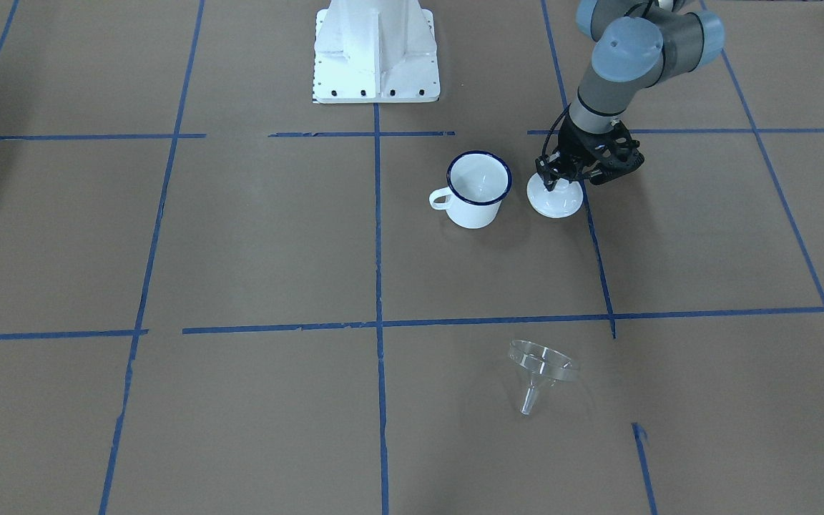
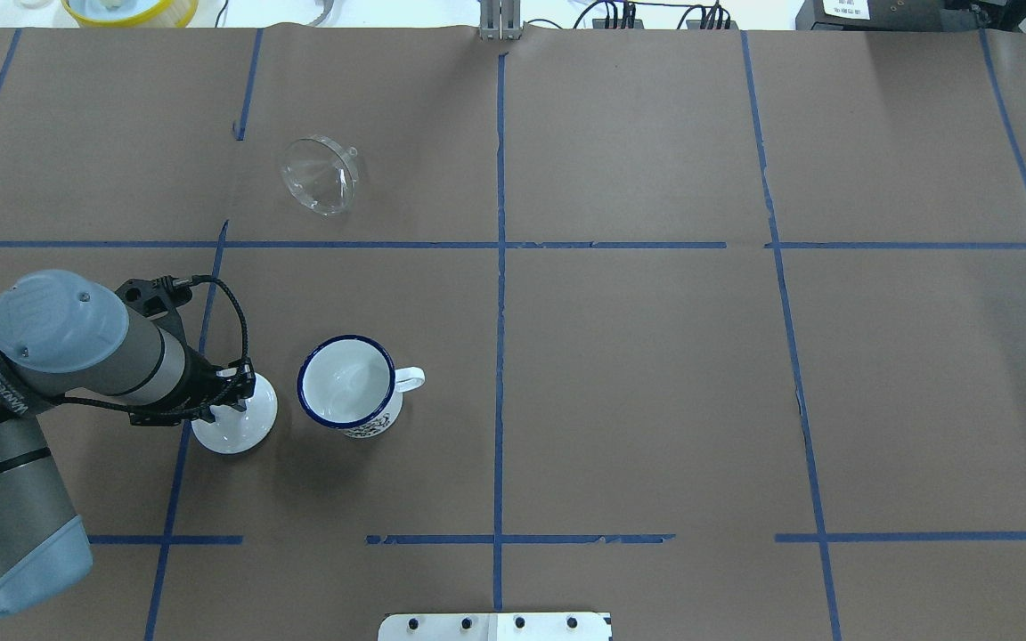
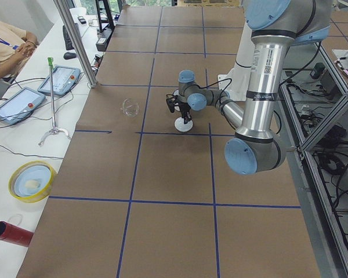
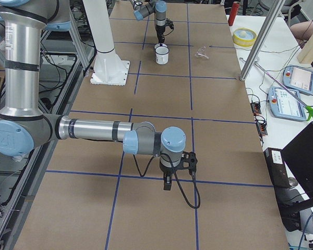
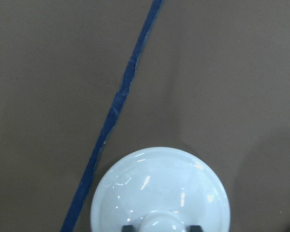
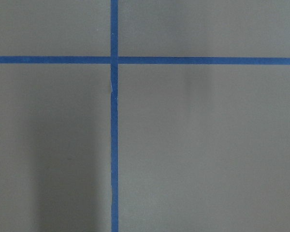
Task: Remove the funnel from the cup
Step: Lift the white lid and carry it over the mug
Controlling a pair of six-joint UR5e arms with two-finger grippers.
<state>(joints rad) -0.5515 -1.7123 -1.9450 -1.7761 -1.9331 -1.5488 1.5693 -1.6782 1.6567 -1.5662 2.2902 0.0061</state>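
Front-facing: we see funnel on its side on the desk, near the operators' edge and well apart from cup. Cup upright, nearer the robot-side edge.
Overhead: left pincer sits on white lid, which is just beside cup; cup handle points away from lid.
Left wrist: fingertips closing either side of lid knob.
Exterior right: right pincer low over desk toward its right end; it is open.
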